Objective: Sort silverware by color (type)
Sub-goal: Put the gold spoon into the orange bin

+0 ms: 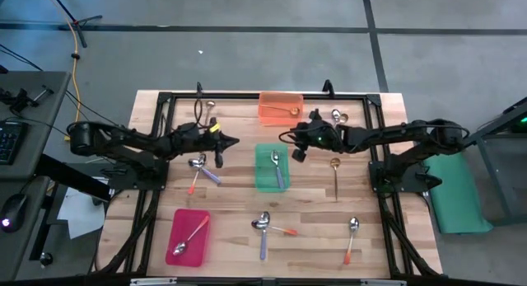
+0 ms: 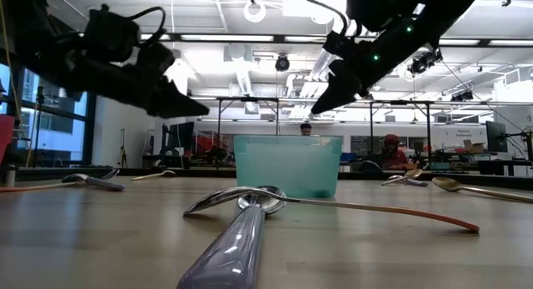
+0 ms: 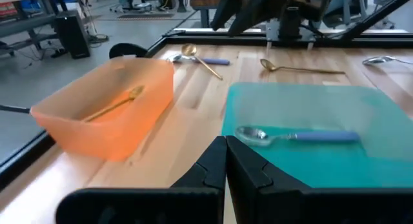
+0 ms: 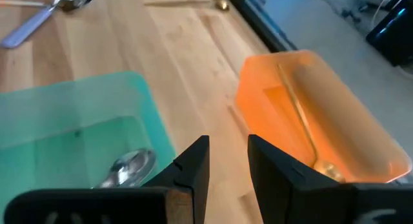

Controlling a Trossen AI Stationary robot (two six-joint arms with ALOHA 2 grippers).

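A purple-handled spoon (image 1: pixel 277 169) is seen lying in the green tray (image 1: pixel 262 180), flanked by both arms. The left gripper (image 1: pixel 224 143), fingers pressed together and empty, is held just beside it; the right gripper (image 1: pixel 298 143) is parted, empty, nearby.

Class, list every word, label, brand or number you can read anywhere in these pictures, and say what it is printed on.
None can be read.
Orange tray, green tray, red tray: no print shows.
Spoons, such as the purple-handled one: no marks show.
Signs in the room beyond the table: too small to read.
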